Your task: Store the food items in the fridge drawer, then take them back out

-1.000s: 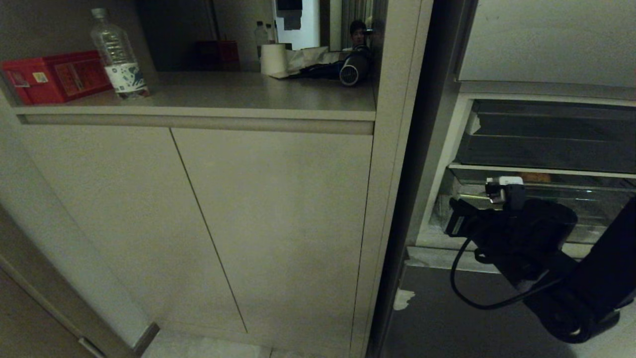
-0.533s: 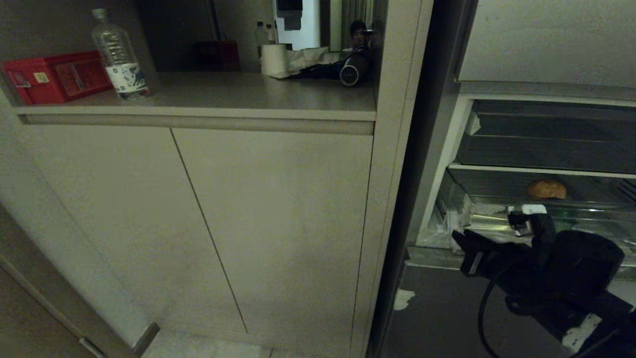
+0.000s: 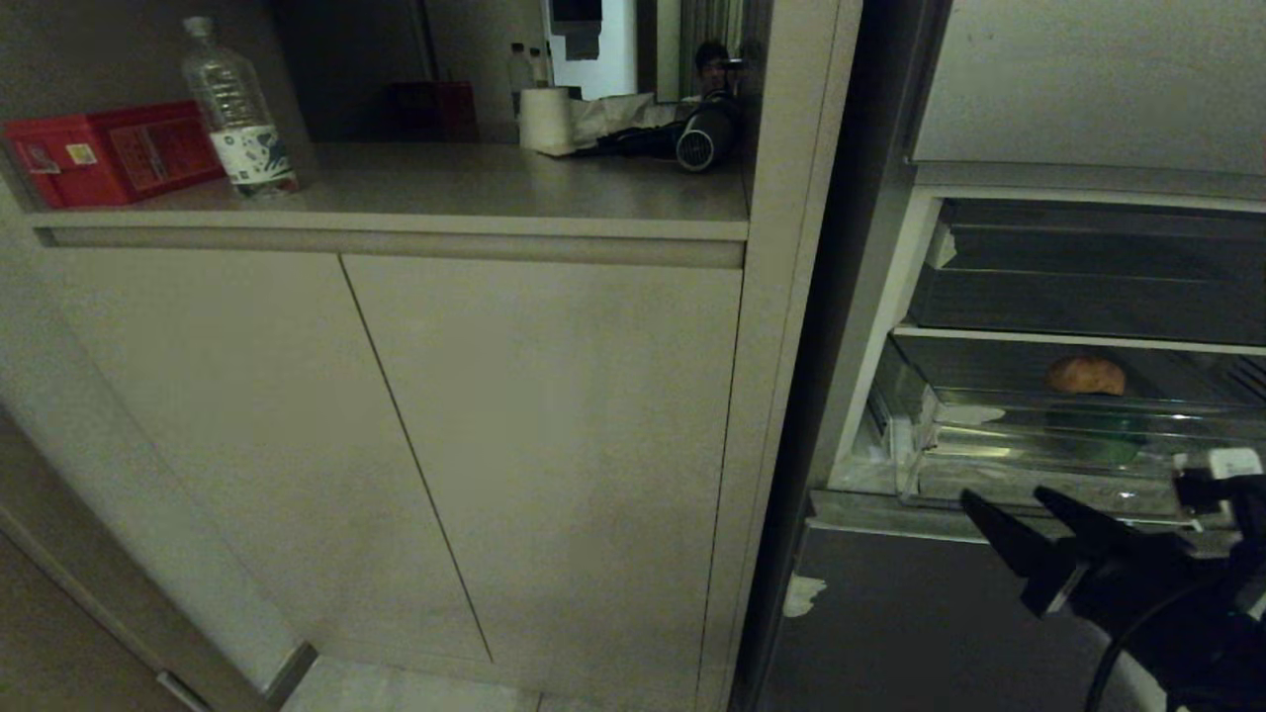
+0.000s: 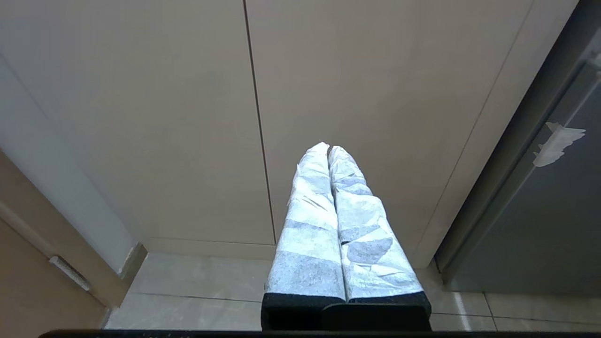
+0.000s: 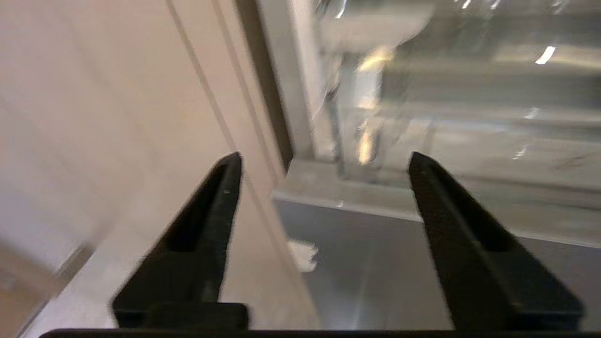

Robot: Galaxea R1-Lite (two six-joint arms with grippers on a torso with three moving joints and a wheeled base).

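Right pincer (image 3: 1009,499) empty, jaws wide, below and in front of the fridge drawer (image 3: 989,475); one food item (image 3: 1086,376) lies inside. Left pincer (image 4: 328,150) closed, facing the cabinet doors (image 4: 375,94).

We list: fridge drawer (image 3: 989,465) at right, one food item (image 3: 1086,376) inside, towards the back — cabinet doors (image 3: 396,445) to its left; above them, on the worktop (image 3: 475,193), bottle (image 3: 235,109) beside box (image 3: 104,150).

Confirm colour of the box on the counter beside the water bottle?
Red, with a small yellowish label; the box shows best in the head view, left of the water bottle.
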